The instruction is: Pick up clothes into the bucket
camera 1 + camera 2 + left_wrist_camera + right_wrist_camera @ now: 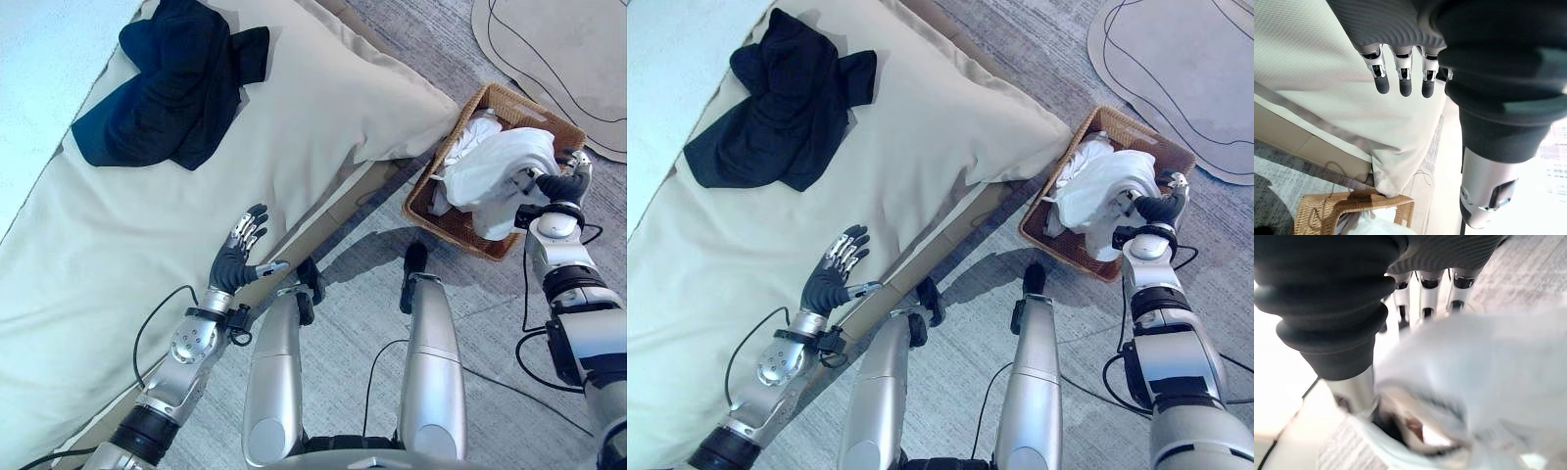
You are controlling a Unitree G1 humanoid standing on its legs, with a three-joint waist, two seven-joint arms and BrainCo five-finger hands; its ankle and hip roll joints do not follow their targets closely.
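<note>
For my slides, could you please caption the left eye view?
Right hand in white cloth over the wicker basket; left hand open above the bed, dark garment waiting.

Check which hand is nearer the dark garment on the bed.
Left. The left hand hovers open over the bed, below the dark garment with bare sheet between. The right hand is off at the wicker basket, in white clothes.

Two garments point(171, 93) point(495, 166), one basket point(428, 201)
</note>
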